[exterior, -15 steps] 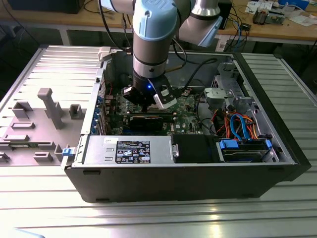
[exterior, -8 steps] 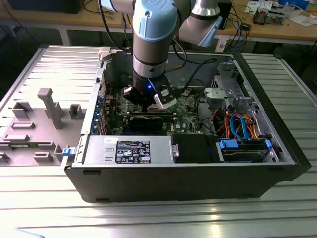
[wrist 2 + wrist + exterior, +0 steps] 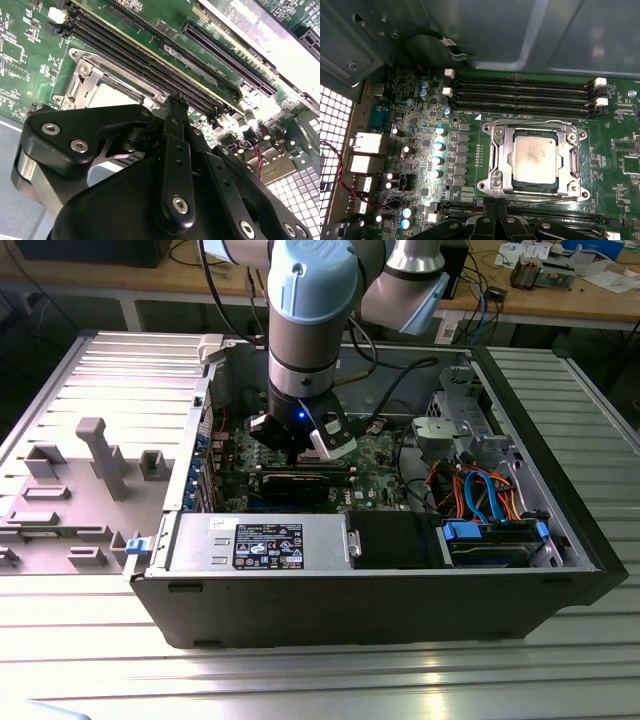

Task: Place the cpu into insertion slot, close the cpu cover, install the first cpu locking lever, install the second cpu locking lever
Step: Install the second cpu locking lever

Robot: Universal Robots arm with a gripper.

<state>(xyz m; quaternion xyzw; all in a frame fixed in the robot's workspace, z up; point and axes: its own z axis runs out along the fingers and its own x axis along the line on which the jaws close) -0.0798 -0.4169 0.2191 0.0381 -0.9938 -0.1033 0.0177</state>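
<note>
The cpu [image 3: 534,159], a dull silver square, lies flat in the insertion slot [image 3: 536,187] on the green motherboard [image 3: 470,165]. The cpu cover [image 3: 501,150] is down around it, framing its metal top. Thin wire levers run along two opposite sides of the cover, one [image 3: 535,123] beside the memory slots and one [image 3: 540,198] on the gripper's side. My gripper [image 3: 498,214] hovers just off that side of the socket, shut and holding nothing. The second wrist view has the black fingers [image 3: 176,112] pressed together beside the cover [image 3: 85,75]. In the exterior view the gripper [image 3: 297,450] hangs low inside the open computer case.
Long black memory slots [image 3: 525,95] run beside the socket. A black graphics card [image 3: 300,485], a power supply [image 3: 260,540] and a drive bay with blue and orange cables [image 3: 490,495] crowd the case. A grey fixture tray [image 3: 90,480] sits at the exterior view's left.
</note>
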